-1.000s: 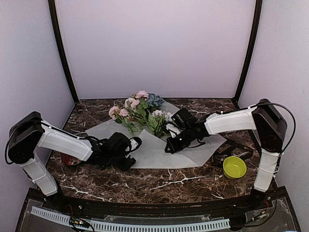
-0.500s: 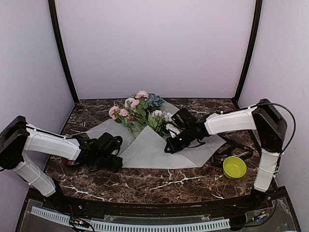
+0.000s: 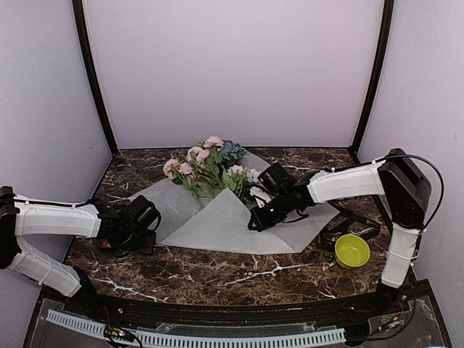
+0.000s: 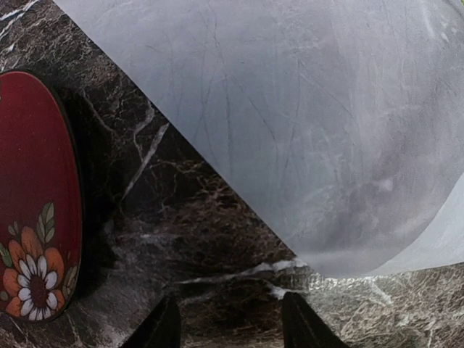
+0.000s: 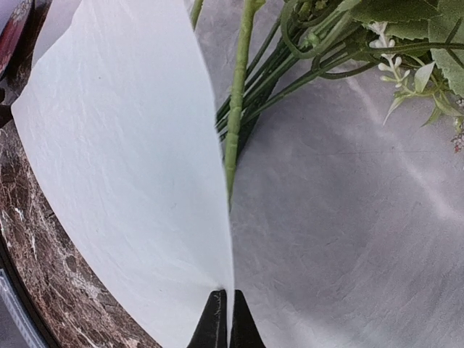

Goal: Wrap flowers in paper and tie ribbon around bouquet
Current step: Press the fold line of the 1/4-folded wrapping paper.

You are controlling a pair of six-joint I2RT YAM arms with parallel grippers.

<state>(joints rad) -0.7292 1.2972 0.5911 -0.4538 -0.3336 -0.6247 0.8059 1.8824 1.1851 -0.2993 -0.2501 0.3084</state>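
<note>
Backing off toward its own side, the left arm has let go of the paper (image 3: 225,226). A second ago the left fingers (image 4: 165,330) sat over the sheet's left half; now they hover parted and empty above bare worktop (image 3: 217,274), just off the sheet's near-left edge and beside a red floral plate (image 4: 36,196). The right arm has not shifted: the right fingers (image 5: 226,322) stay pressed shut on a crease of the paper, where a pale flap rises over the green stems. With the left arm gone, that flap reaches further left across the sheet than it did.

The flowers (image 3: 206,167) lie at the far side of the paper, blooms toward the back wall and stems running under the fold. This looks like one side of the wrap laid over, held only by the right-hand pinch, with the other side still flat. The dark ribbon lies on the worktop at the right, so tying seems well ahead; a yellow bowl (image 3: 351,251) sits off to the right
</note>
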